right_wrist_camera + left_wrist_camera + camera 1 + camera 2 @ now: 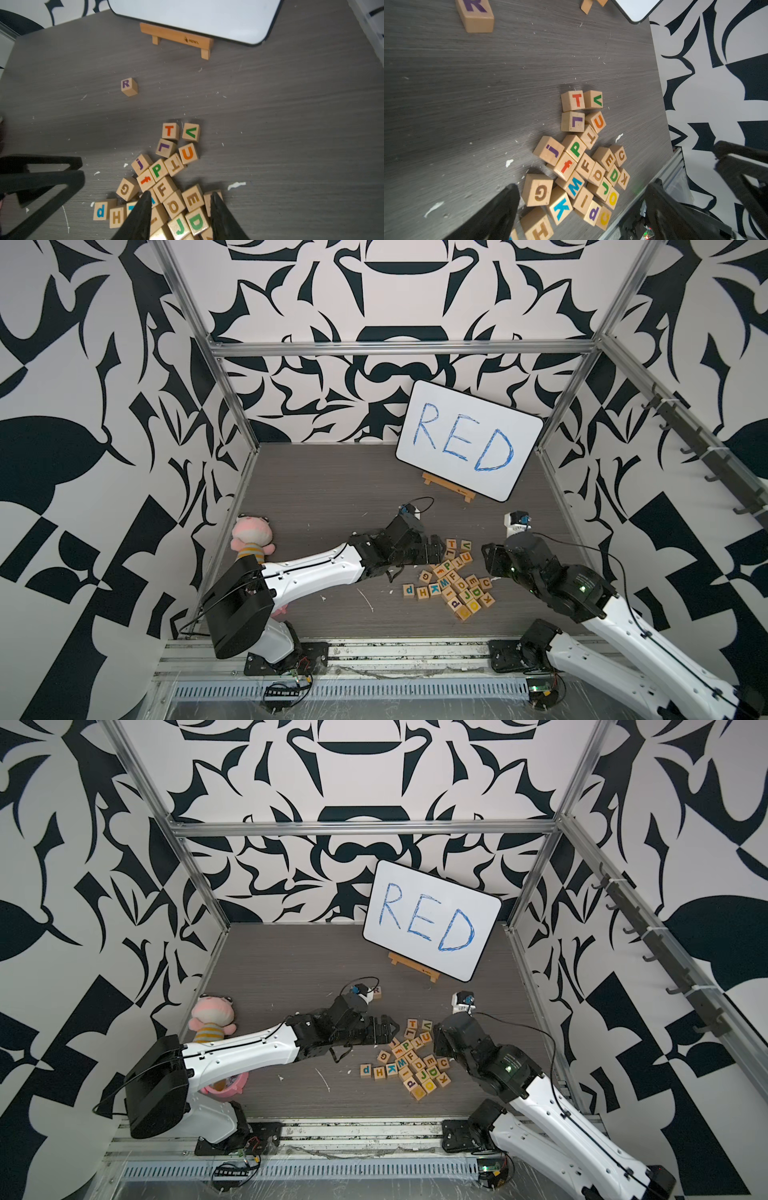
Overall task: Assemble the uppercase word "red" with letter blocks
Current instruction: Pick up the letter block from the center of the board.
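The letter blocks [451,578] lie in a loose pile at the table's front right, seen in both top views. A lone block with a purple R [128,86] [377,992] stands apart, farther back toward the whiteboard. A brown E [193,198] and a green D [196,221] sit side by side in the pile. My right gripper [180,199] hangs open over the pile, with the O, E, J and D blocks between its fingers and nothing held. My left gripper [584,185] stands wide open at the pile's left edge [435,551], near the G block [538,192].
A whiteboard [469,439] with blue handwritten "RED" leans on a small wooden easel [176,38] at the back right. A pink plush toy [251,537] lies by the left wall, and a pink bowl [226,1085] sits under the left arm. Metal frame rails border the table.
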Controlling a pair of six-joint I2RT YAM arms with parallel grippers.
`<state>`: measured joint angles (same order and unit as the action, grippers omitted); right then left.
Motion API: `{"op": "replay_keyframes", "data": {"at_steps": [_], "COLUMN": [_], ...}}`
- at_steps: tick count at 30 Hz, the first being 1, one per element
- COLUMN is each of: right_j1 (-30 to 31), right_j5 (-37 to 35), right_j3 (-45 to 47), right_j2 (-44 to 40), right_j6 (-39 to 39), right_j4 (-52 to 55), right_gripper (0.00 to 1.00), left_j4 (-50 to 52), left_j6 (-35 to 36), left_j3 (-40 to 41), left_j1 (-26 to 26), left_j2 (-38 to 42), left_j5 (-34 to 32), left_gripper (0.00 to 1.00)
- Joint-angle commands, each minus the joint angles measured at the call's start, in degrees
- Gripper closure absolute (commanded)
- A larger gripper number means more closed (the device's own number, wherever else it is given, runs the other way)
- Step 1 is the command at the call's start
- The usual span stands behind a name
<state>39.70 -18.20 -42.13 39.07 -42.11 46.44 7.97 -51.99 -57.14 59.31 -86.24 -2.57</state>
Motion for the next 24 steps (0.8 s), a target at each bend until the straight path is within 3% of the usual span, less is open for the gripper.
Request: {"op": "replay_keyframes", "data": {"at_steps": [1,9,24], "right_j1": [-0.2,-0.1,-0.1], "right_j5": [-0.2,1.4,3.7], "right_j3": [1.4,3.2,7.2], "right_j2": [-1.2,1.1,3.1], "right_j6": [-4.1,-7.9,-14.4], "right_j4": [1.8,4.4,5.4], "right_gripper": [0.55,0.57,0.59], "left_j4": [4.6,7.5,4.8], "left_j6": [1.0,1.7,4.4], "left_j3": [-2.5,-4.6,-1.8], "left_j1": [-0.2,-0.1,-0.1], "left_j2": [-1.5,-4.9,-3.7], "left_j5": [-0.5,3.0,0.7], "left_gripper": [0.03,0.13,0.14]}}
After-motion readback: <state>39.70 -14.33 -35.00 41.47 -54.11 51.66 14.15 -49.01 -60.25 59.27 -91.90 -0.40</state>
